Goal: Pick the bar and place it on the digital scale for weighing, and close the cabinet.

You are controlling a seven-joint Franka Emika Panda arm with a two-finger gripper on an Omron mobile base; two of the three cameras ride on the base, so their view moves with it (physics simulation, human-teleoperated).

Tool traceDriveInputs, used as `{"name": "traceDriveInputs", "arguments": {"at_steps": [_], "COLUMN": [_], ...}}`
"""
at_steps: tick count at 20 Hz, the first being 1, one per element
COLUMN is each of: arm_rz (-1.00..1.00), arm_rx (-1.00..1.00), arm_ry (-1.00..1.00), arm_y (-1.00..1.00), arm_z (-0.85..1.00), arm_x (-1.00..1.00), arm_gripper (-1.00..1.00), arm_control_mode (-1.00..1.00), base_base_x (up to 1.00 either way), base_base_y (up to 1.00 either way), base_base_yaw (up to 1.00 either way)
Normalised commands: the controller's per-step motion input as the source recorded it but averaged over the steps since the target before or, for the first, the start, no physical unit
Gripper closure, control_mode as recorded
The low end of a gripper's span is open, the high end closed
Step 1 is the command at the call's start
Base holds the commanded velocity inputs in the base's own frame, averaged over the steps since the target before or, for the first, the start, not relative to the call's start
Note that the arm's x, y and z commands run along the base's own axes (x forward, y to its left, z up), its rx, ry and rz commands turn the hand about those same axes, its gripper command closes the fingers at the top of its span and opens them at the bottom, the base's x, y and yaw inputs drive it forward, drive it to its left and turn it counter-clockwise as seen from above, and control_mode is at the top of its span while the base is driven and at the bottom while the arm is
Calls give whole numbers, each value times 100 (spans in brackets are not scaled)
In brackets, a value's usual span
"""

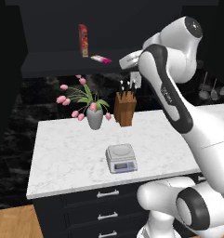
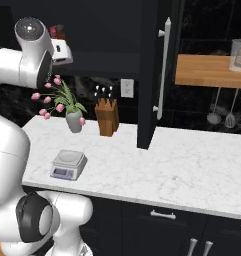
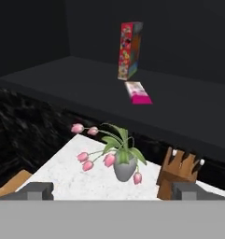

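The step in hand looks like the reach for the bar: the small flat pink-and-white packet (image 3: 138, 92) lies on the dark shelf (image 3: 62, 74) inside the open black wall cabinet, just in front of a tall upright red box (image 3: 130, 50), and nothing holds it yet. The two-finger tool (image 3: 112, 191) sits short of the shelf edge, aimed at the packet, its dark fingertips (image 3: 37, 190) spread wide and released with nothing between them. The next move, I judge, calls for advancing into the cabinet and coming down over the packet without knocking the red box beside it, then carrying it down to the small grey digital scale with the square silver platform (image 1: 121, 157), which stands bare near the front of the white marble surface (image 1: 67, 158). One tall black cabinet door with a long silver handle (image 2: 151, 75) stands swung open and is left for afterwards. Behind the scale stand a grey vase of pink tulips (image 1: 94, 115) and a brown wooden knife block (image 1: 125, 108). Black drawers (image 1: 104, 204) run below the surface, and a wooden wall shelf (image 2: 209, 70) hangs off to the right.
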Motion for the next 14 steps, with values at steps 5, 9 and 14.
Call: {"name": "traceDriveInputs", "arguments": {"at_steps": [5, 9, 14], "arm_rz": [8, 6, 2], "arm_rx": [0, 1, 0], "arm_ry": [-1, 0, 0], "arm_y": [0, 0, 6], "arm_z": [-13, 0, 0], "arm_x": [41, 44, 46], "arm_gripper": [-100, -100, -100], "arm_control_mode": [-100, -100, -100], "base_base_x": [0, 0, 0], "base_base_y": [0, 0, 0], "base_base_yaw": [0, 0, 0]}}
